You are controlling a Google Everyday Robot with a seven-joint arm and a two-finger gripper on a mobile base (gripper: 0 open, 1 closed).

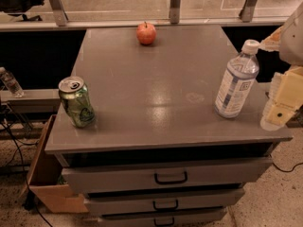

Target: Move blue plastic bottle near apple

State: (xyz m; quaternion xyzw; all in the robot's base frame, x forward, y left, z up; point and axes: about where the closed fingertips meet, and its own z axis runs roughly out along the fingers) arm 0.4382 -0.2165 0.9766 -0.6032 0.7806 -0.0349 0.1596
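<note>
Three items on grey cabinet top: blue plastic bottle upright at near right, apple at far centre and well apart, green can at near left. Come in from right at label height, clamp mid-body, keep upright, carry far-left, set down just short of apple without nudging it. Gripper hanging just beside bottle on its right, past table edge, not touching; jaws fully open.

Gripper, at 3 o'clock, cut off by the right edge. Lowest drawer, at 6 o'clock, cropped by the bottom edge.
</note>
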